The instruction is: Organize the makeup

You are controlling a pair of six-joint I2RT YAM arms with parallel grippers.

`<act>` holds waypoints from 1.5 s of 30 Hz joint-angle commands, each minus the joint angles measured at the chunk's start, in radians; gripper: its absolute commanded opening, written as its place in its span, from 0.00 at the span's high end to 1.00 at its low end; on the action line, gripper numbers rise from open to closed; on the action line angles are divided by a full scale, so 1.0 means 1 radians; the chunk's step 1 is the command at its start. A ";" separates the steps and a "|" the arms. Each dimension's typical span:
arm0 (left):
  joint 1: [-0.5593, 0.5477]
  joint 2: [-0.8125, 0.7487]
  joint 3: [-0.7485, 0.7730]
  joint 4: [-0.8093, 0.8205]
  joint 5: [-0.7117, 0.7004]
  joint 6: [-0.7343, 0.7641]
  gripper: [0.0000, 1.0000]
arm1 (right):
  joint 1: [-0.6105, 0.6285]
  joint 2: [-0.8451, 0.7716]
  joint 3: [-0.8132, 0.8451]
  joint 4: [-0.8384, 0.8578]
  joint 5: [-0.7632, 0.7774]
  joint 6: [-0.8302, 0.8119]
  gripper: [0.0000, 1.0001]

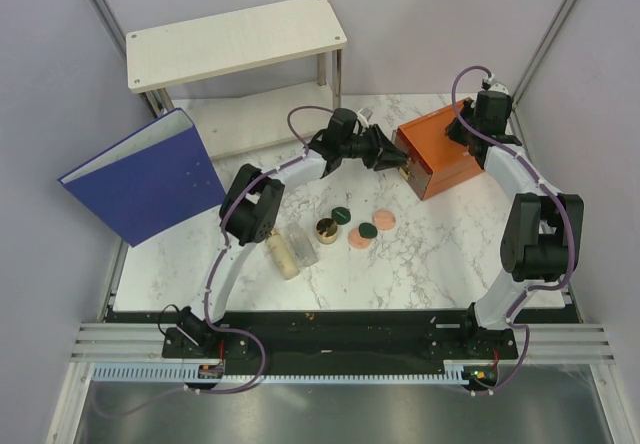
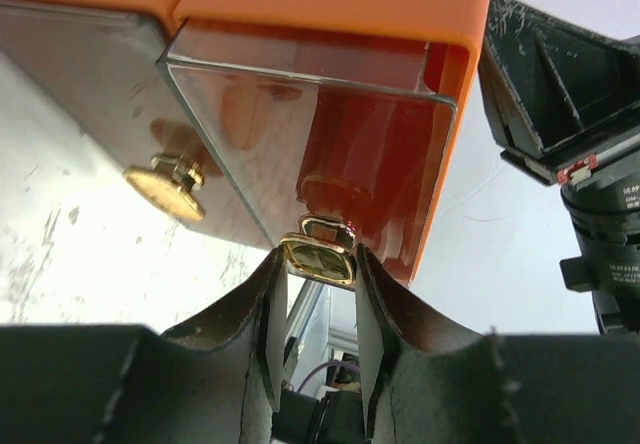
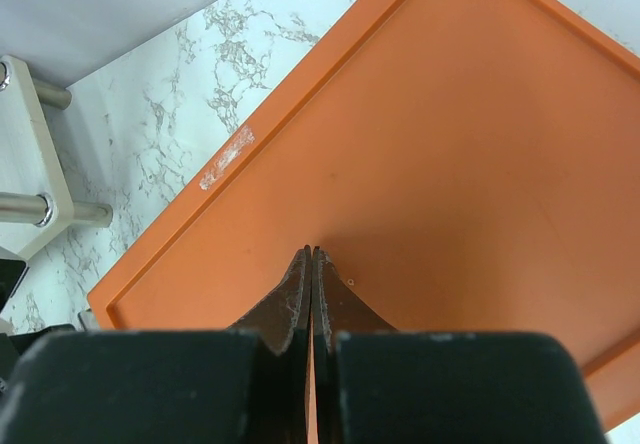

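The makeup lies on the marble table in the top view: a beige cylindrical bottle (image 1: 283, 256), a clear rectangular bottle (image 1: 303, 244), a round gold jar (image 1: 326, 230), two dark green discs (image 1: 341, 214) (image 1: 366, 231) and two peach-pink discs (image 1: 383, 219) (image 1: 355, 238). My left gripper (image 1: 392, 156) (image 2: 318, 264) is away from them at the front of the orange box (image 1: 437, 150), shut on a gold drawer knob (image 2: 318, 260). My right gripper (image 1: 466, 130) (image 3: 312, 254) is shut and empty, its tips on the box's orange top (image 3: 450, 144).
A second gold knob (image 2: 166, 190) sits on the neighbouring drawer front. A big blue binder (image 1: 145, 179) leans at the left. A white shelf (image 1: 235, 39) stands at the back. The right arm's wrist (image 2: 580, 114) is close to the box.
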 commanded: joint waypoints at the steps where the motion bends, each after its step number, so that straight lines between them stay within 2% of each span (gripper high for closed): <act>1: 0.022 -0.079 -0.084 -0.115 0.043 0.109 0.95 | 0.001 0.049 -0.045 -0.125 -0.005 -0.003 1.00; 8: 0.045 -0.174 -0.172 -0.233 0.033 0.189 0.96 | 0.002 0.059 -0.048 -0.123 -0.007 0.005 1.00; 20: 0.072 -0.388 -0.458 -0.293 -0.050 0.294 0.96 | 0.001 0.086 -0.057 -0.134 -0.028 -0.007 1.00; 27: 0.076 -0.449 -0.488 -0.377 -0.090 0.374 0.95 | 0.002 0.083 -0.065 -0.133 -0.031 -0.006 1.00; 35: 0.097 -0.503 -0.583 -0.388 -0.095 0.411 0.94 | 0.002 0.083 -0.065 -0.134 -0.037 -0.009 1.00; 41: 0.100 -0.524 -0.574 -0.446 -0.128 0.454 0.94 | 0.001 0.078 -0.070 -0.133 -0.037 -0.012 1.00; 43: 0.103 -0.529 -0.584 -0.448 -0.139 0.460 0.92 | 0.001 0.080 -0.071 -0.133 -0.042 -0.011 1.00; 45: 0.105 -0.527 -0.586 -0.440 -0.135 0.471 0.85 | 0.001 0.082 -0.073 -0.134 -0.043 -0.011 1.00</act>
